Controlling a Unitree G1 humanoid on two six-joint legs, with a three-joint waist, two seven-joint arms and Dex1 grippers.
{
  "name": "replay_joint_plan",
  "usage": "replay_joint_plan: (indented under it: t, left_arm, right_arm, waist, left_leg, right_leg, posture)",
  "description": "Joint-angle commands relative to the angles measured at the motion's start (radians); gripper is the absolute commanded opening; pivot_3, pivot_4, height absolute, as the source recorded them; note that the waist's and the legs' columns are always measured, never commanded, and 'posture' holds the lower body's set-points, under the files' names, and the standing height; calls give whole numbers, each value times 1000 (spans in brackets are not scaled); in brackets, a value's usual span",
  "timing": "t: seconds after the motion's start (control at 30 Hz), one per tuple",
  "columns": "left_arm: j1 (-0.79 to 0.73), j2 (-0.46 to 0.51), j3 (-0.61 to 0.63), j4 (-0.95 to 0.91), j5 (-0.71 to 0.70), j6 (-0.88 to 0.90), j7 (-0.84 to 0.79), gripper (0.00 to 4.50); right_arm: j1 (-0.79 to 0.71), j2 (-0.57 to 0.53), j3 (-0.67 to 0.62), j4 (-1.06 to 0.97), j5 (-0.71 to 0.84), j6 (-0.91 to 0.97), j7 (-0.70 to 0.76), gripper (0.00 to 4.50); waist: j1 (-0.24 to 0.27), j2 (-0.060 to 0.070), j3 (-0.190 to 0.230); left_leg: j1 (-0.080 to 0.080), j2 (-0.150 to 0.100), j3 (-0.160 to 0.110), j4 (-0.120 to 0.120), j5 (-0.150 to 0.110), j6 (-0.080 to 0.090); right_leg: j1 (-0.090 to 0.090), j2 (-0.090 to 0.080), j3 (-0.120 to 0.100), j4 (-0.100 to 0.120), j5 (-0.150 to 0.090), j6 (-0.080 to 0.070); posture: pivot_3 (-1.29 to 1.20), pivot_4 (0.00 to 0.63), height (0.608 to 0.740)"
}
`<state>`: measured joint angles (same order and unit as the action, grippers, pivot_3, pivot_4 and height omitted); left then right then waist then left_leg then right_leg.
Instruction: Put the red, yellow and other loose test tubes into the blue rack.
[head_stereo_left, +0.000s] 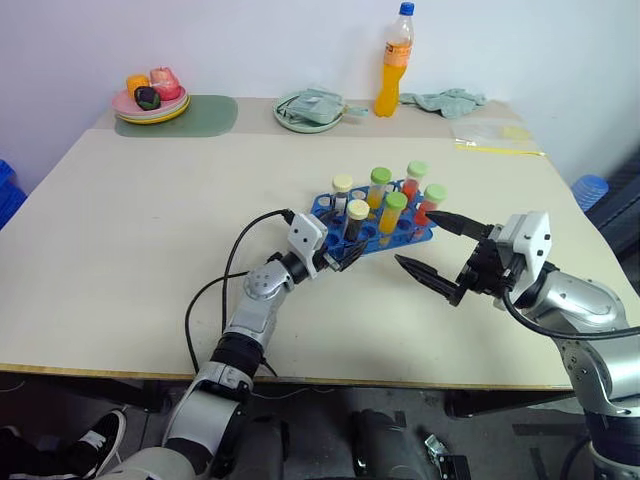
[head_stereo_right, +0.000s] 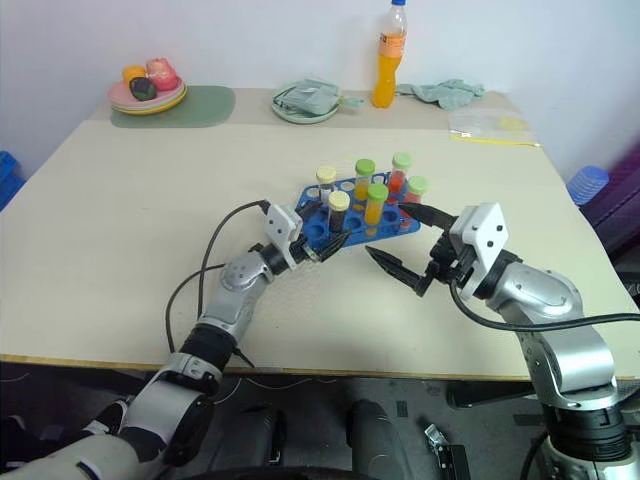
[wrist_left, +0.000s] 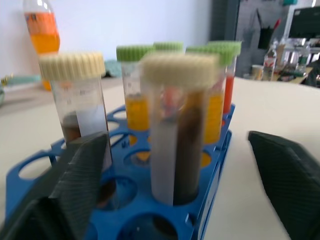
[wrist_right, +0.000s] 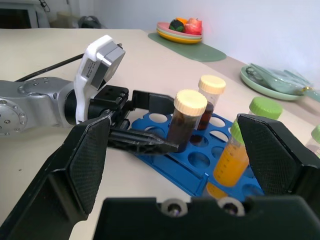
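Blue plastic test-tube rack (head_stereo_left: 402, 232) sits right of centre in the head views, on the beige tabletop (head_stereo_left: 150, 250). It holds six capped tubes upright: two cream-capped tubes with dark brown contents (head_stereo_left: 356, 219), two green-capped tubes with yellow-orange liquid (head_stereo_left: 392, 213), two green-capped tubes with red liquid (head_stereo_left: 431, 203). Left gripper (head_stereo_left: 345, 259) is at the rack's near-left corner, jaws spread either side of the nearest cream-capped tube, fingers (wrist_left: 80, 170) clear of the glass. Right gripper (head_stereo_left: 437, 250) hovers just right of the rack, jaws wide apart and holding nothing. Upper frame, along the far table edge: orange drink bottle (head_stereo_left: 394, 60), pale green plate with a cloth (head_stereo_left: 308, 108), stacked plates with toy fruit (head_stereo_left: 151, 98).
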<state>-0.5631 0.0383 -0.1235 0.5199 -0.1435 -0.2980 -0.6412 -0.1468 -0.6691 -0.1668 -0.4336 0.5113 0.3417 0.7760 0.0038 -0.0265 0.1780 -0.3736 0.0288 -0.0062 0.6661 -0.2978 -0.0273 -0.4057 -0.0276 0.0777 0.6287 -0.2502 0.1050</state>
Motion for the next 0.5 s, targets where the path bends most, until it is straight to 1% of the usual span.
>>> replay_joint_plan:
  t: [0.03,0.17,0.3,0.4,0.43,0.5]
  left_arm:
    - [42,25,18,-124,-20,25,3,4379]
    - [116,85,41,-272,-52,101,7,4379]
    - [183,177,67,-438,-99,197,-28,4379]
    - [218,263,112,-541,-159,275,-62,4379]
    - [230,304,133,-568,-179,292,-87,4379]
    - [255,395,192,-604,-267,380,-159,4379]
  right_arm:
    - [-25,10,0,12,-11,-35,5,4500]
    - [-40,30,23,39,-24,-53,8,4500]
    - [-38,34,26,73,-31,-74,27,4500]
    - [-30,19,9,90,-15,-73,57,4500]
    - [-23,10,-1,96,-10,-75,71,4500]
    - [3,-14,-23,108,-4,-74,104,4500]
  waist:
    - [0,0,0]
    - [-12,0,0]
    - [-18,0,0]
    - [-18,0,0]
    - [-18,0,0]
    - [-19,1,0]
  left_leg:
    - [0,0,0,0,0,0]
    - [0,1,0,0,0,0]
    - [0,1,0,0,0,0]
    - [1,1,0,0,0,0]
    - [1,2,0,0,0,0]
    - [1,2,0,0,0,0]
  right_leg:
    - [0,0,0,0,0,0]
    - [0,0,0,0,0,0]
    - [0,0,-1,1,0,0]
    - [0,0,-1,1,0,0]
    - [0,0,-1,1,0,0]
    - [0,0,-1,1,0,0]
  posture:
    - [0,150,740]
    - [0,150,740]
    - [0,150,740]
    - [0,150,740]
    - [0,150,740]
    - [0,150,740]
